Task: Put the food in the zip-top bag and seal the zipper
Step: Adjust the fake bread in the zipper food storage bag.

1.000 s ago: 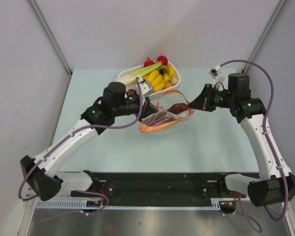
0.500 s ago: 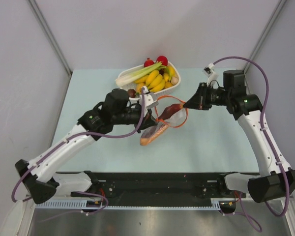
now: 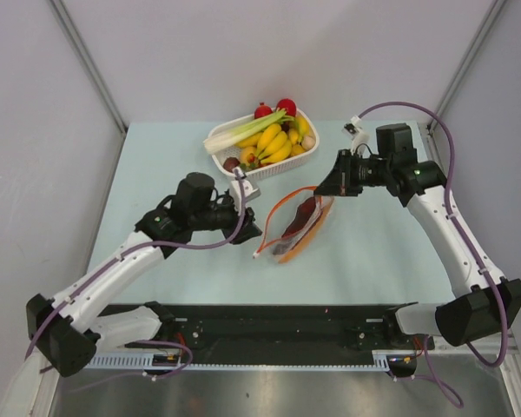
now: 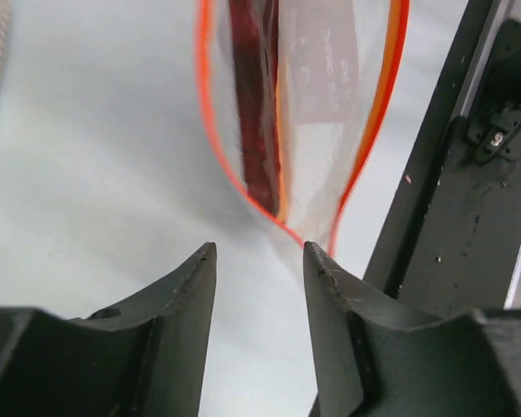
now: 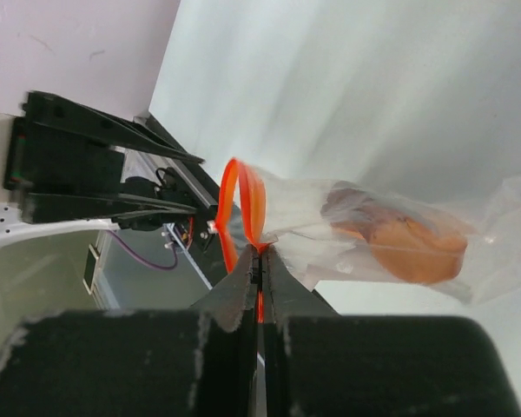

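White walls ring a pale table [image 3: 156, 174]. At its centre the zip-top bag [image 3: 300, 228] hangs with its mouth gaping, a dark red-brown vegetable [image 3: 306, 211] and an orange piece [image 5: 417, 248] inside. The right gripper [image 3: 323, 189] is clenched on the zipper [image 3: 282, 207]. The left gripper [image 4: 259, 254], jaws parted and empty, sits just left of the bag. My reading: 2 items bagged, the banana bunch [image 3: 276, 143] lies in the far basket [image 3: 221, 143], and sealing is not yet done.

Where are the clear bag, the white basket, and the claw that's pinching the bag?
zip-top bag [image 3: 306, 222]: overhead view, on its clear middle.
white basket [image 3: 288, 164]: overhead view, on its near wall.
right gripper [image 5: 260, 254]: right wrist view, midway between its closed fingertips.
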`<action>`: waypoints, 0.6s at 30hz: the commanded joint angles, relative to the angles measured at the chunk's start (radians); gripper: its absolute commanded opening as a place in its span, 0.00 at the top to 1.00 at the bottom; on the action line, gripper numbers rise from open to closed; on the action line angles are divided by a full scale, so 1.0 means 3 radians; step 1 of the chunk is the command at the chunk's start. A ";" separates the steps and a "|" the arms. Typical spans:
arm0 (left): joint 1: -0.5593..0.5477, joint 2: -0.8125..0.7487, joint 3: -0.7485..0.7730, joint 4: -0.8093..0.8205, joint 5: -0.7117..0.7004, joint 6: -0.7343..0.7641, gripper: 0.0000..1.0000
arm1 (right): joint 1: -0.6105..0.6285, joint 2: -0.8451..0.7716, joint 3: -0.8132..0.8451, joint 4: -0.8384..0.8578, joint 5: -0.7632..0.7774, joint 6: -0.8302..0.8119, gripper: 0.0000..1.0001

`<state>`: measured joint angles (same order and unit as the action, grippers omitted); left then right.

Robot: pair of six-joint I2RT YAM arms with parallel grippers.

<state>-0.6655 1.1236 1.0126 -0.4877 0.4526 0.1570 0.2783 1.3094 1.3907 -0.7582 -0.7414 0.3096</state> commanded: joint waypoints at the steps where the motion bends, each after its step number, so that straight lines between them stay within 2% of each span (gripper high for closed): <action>1: 0.0239 -0.0518 -0.0164 0.0622 0.0327 -0.0206 0.48 | 0.0059 0.0038 0.0058 0.0104 0.0002 0.0088 1.00; 2: 0.0265 -0.0590 -0.0215 0.0841 0.0312 -0.0257 0.42 | 0.0064 0.0048 0.0058 0.0099 0.0002 0.0098 1.00; 4: 0.0255 -0.0642 -0.0185 0.0930 0.0464 -0.0227 0.41 | 0.0080 0.0053 0.0058 0.0134 0.0012 0.0134 1.00; 9: -0.0159 -0.0151 0.0321 0.0690 0.0236 -0.0298 0.61 | 0.0090 0.0038 0.0058 0.0160 0.0083 0.0195 1.00; 13: -0.0460 0.0073 0.0347 0.0986 -0.0004 -0.0344 0.66 | 0.0100 0.0063 0.0058 0.0144 0.0104 0.0205 1.00; 18: -0.0579 0.0411 0.0383 0.1190 -0.0205 -0.0191 0.67 | 0.0100 0.0104 0.0058 0.0160 0.0089 0.0231 1.00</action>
<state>-0.8173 1.1988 1.0931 -0.2256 0.4557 0.0719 0.3023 1.3315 1.3907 -0.7467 -0.7128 0.3630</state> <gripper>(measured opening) 0.330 0.010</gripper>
